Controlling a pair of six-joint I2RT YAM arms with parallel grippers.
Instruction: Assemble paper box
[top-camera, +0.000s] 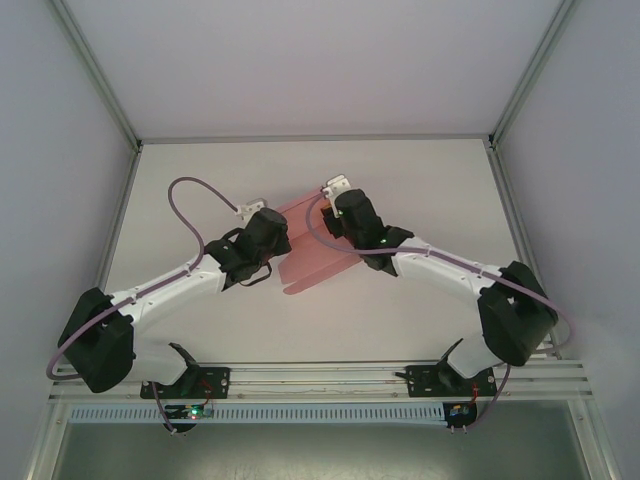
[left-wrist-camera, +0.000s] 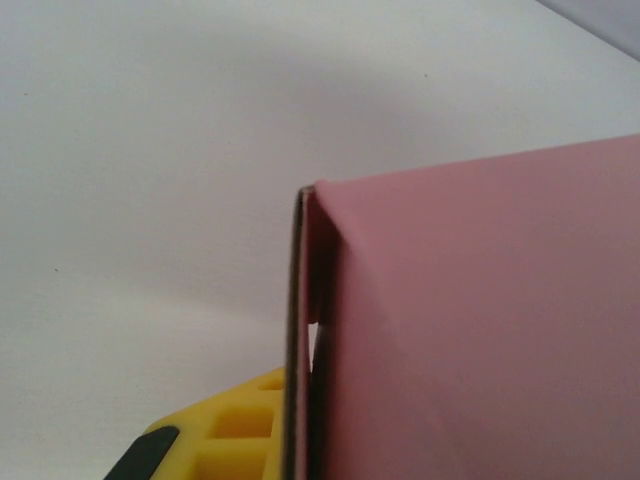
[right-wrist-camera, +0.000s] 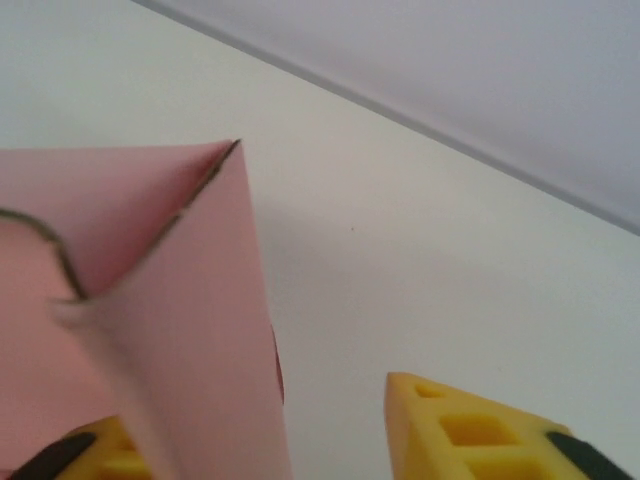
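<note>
The paper box (top-camera: 318, 262) is a pink card, partly folded, held up off the white table between my two grippers. In the left wrist view the pink card (left-wrist-camera: 480, 320) fills the right side, its folded edge running down into my left gripper (left-wrist-camera: 305, 400), which is shut on it. One yellow finger (left-wrist-camera: 235, 430) shows to the left of that edge and the other is hidden behind the card. My right gripper (right-wrist-camera: 250, 410) is open. The card (right-wrist-camera: 170, 330) rests by its left finger (right-wrist-camera: 95, 455), well clear of the right finger (right-wrist-camera: 480, 430).
The white table (top-camera: 430, 180) is ringed by an aluminium frame with grey walls. From above, my left gripper (top-camera: 280, 245) and right gripper (top-camera: 335, 232) stand close together mid-table. A purple cable (top-camera: 195, 195) loops above the left arm.
</note>
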